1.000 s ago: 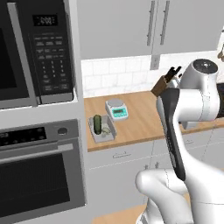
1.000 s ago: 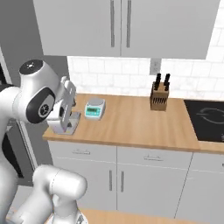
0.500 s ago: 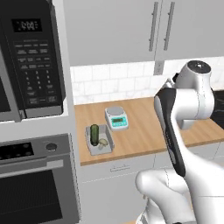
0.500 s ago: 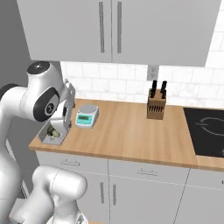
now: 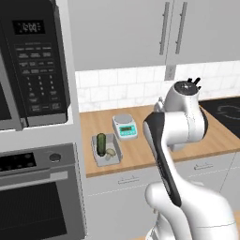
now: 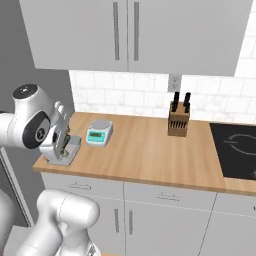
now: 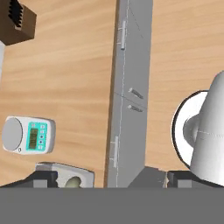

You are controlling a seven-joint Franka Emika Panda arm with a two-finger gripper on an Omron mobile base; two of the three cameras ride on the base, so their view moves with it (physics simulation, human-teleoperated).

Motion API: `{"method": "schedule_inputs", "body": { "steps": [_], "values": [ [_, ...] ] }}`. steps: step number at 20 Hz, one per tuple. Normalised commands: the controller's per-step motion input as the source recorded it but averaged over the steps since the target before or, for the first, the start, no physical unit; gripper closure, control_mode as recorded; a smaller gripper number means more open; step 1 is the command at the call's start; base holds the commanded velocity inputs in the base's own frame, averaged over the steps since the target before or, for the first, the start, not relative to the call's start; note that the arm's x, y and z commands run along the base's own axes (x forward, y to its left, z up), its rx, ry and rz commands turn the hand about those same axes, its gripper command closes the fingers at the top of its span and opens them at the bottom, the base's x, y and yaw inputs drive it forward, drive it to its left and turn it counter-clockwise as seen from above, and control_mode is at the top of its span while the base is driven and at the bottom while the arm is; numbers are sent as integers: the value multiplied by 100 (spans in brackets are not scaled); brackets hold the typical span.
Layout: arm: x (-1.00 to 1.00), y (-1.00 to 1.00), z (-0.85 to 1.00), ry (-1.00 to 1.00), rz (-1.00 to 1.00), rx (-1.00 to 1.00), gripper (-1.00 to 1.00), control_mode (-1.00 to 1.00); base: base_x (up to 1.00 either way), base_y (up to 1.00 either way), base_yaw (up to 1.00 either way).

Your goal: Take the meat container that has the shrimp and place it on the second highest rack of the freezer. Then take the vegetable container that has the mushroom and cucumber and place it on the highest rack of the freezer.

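The claw [image 7: 105, 179] hung with its tips apart, holding nothing, over the tabletop [image 5: 140, 152] edge beside the vegetable container [image 5: 106, 150] with cucumber [image 5: 101, 143] and mushroom [image 5: 110, 152].

Even, bright rendered light; soft faint shadows under wall cabinets [image 5: 140, 33]; no glare; slightly soft, low-resolution edges.

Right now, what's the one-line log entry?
phase: approach | gripper: open, empty | vegetable container: on counter with cucumber, mushroom | beside scale
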Motion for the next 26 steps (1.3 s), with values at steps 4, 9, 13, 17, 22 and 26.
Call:
{"method": "schedule_inputs", "body": {
  "steps": [4,9,13,17,22,26],
  "values": [
    [0,46,-21,3,-1,15,-100,-100,0,0,0],
    [1,38,-28,6,3,21,-100,-100,0,0,0],
    [0,54,-32,8,11,11,-100,-100,0,0,0],
    [6,45,-26,3,12,7,-100,-100,0,0,0],
    [33,8,-24,4,24,5,-100,-100,0,0,0],
    [32,20,-31,2,27,0,-100,-100,0,0,0]
  ]
}}
